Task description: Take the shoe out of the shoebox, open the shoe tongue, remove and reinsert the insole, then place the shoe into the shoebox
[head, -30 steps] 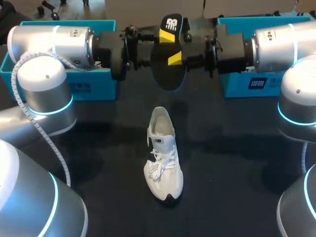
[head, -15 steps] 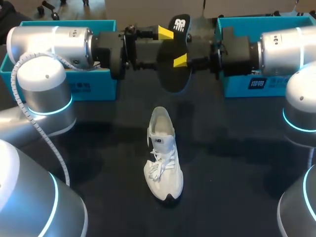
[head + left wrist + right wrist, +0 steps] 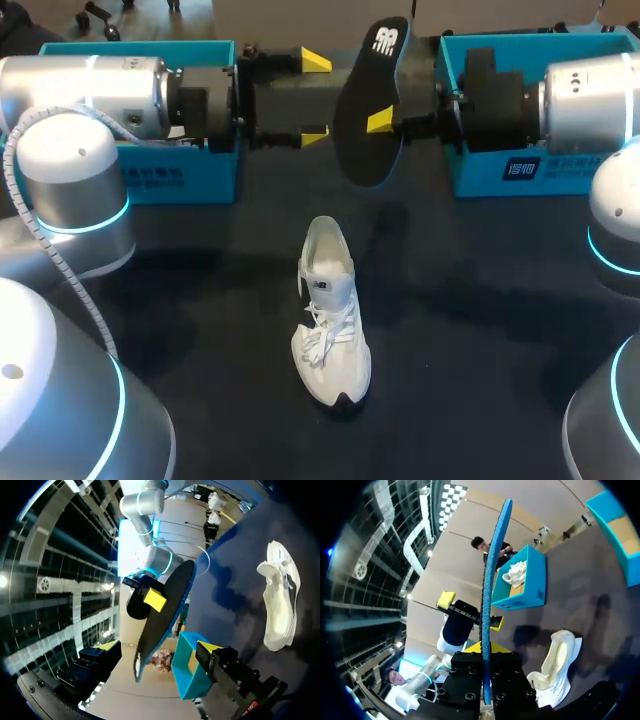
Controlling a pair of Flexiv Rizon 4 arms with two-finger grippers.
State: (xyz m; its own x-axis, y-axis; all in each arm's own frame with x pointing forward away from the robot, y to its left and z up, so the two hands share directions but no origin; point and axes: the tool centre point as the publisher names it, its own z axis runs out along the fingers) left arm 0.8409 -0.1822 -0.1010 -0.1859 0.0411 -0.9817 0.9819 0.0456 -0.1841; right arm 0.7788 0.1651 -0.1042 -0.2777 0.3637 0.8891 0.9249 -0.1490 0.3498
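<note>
Fingers of the right gripper (image 3: 385,118) pinch the flat black insole (image 3: 372,110) high up. The left gripper (image 3: 314,97) is wide open and holds nothing. The white laced shoe (image 3: 330,315) lies on the dark table (image 3: 480,330), nearer me than the insole, toe pointing at me.

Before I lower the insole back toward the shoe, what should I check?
1. Grip on the insole: ok, right gripper is shut on it, edge-on between the fingers.
2. Left gripper clear: ok, open, beside the insole, not touching it.
3. Shoe pose: ok, upright on the table, nothing holding it.
4. Shoe opened wide enough: cannot tell.
5. Space above the shoe: ok, nothing over it.
</note>
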